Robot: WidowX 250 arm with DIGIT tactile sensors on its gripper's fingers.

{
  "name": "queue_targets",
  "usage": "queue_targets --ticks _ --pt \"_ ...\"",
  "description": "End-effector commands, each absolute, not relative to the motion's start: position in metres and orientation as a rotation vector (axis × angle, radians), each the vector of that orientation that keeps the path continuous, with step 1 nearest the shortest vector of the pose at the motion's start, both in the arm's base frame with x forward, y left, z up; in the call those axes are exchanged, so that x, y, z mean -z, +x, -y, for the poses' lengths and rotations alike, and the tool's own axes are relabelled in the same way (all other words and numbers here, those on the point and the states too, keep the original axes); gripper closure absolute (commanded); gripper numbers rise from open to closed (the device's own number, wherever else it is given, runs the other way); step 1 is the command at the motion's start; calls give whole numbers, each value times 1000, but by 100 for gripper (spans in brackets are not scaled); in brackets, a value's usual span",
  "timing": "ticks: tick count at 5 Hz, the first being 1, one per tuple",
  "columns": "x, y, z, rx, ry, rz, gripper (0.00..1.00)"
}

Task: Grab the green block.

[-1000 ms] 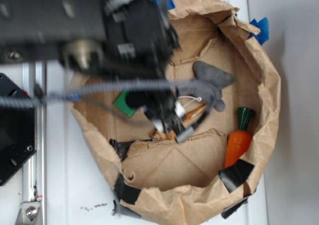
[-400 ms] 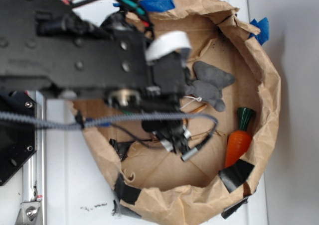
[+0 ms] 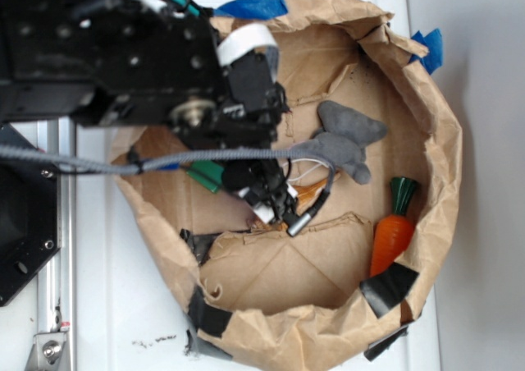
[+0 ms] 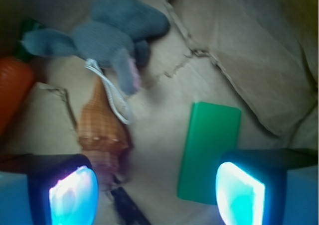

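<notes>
The green block (image 4: 209,150) is a flat bright green slab lying on the brown paper floor of the bag. In the wrist view it sits just ahead of my right finger, its near end partly behind that finger. In the exterior view only a strip of the green block (image 3: 205,175) shows under the arm and cable. My gripper (image 4: 157,195) is open above the bag floor with nothing between its fingers. In the exterior view the gripper (image 3: 279,211) hangs just right of the block.
A striped seashell (image 4: 102,135) lies ahead of my left finger, with a grey plush toy (image 3: 349,137) behind it. An orange carrot (image 3: 392,235) rests by the right wall. The crumpled bag rim (image 3: 439,141) rings everything. Black tape (image 3: 390,287) patches the front.
The arm has swung toward the front of the bag and back again. The green block was covered 0.4 s ago and shows partly again now. The gripper stays open.
</notes>
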State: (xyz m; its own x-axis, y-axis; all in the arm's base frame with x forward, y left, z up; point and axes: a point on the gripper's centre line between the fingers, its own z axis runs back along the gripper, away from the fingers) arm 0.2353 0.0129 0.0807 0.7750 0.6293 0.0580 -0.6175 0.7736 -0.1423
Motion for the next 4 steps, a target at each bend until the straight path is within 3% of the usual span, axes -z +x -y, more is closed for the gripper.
queue_targets --ticks 1,2,4 --pt "-84 239 -45 -753 -126 110 0" --pt "-77 240 -46 -692 -116 119 0" --pt "-41 243 -39 -478 -152 117 0"
